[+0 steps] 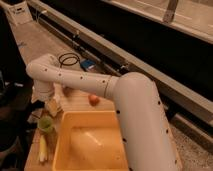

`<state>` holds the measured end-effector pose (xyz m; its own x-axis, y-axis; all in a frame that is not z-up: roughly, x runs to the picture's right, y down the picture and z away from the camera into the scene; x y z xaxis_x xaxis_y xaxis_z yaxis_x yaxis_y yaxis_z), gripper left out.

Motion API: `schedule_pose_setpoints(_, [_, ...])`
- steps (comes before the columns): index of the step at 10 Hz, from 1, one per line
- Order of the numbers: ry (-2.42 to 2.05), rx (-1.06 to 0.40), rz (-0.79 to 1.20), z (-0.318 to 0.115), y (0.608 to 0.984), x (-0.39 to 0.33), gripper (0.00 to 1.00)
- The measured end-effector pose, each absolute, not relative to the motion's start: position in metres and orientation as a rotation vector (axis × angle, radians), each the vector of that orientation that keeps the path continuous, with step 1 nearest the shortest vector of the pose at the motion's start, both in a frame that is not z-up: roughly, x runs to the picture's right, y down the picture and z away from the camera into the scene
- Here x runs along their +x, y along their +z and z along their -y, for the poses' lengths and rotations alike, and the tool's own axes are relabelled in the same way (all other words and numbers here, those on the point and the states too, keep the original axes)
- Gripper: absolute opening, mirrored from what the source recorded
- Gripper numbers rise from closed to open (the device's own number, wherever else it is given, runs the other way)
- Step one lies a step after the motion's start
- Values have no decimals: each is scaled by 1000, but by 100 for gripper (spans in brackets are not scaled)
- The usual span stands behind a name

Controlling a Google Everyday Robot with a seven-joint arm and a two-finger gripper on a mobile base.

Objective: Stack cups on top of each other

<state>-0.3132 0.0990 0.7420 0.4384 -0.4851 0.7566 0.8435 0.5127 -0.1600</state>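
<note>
End effector [53, 106] close beside yellow tub [90, 114]

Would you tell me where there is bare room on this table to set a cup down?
Bare wood lies between the gripper and the orange fruit, behind the yellow tub. The strip left of the tub is crowded: green cup, gripper just beyond it.

This looks like a robotics test space. A thick white robot arm [135, 110] reaches across a pale wooden worktop [80, 101], with its claw [53, 105] low at the worktop's left end. A coiled black cable [69, 59] and a small blue box [88, 64] lie beside a long grey metal rail [150, 70].
</note>
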Motion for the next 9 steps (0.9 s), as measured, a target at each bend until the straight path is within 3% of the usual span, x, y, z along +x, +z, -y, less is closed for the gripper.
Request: schedule_pose_setpoints(9, [-830,-573,803,-134,754,-330,80])
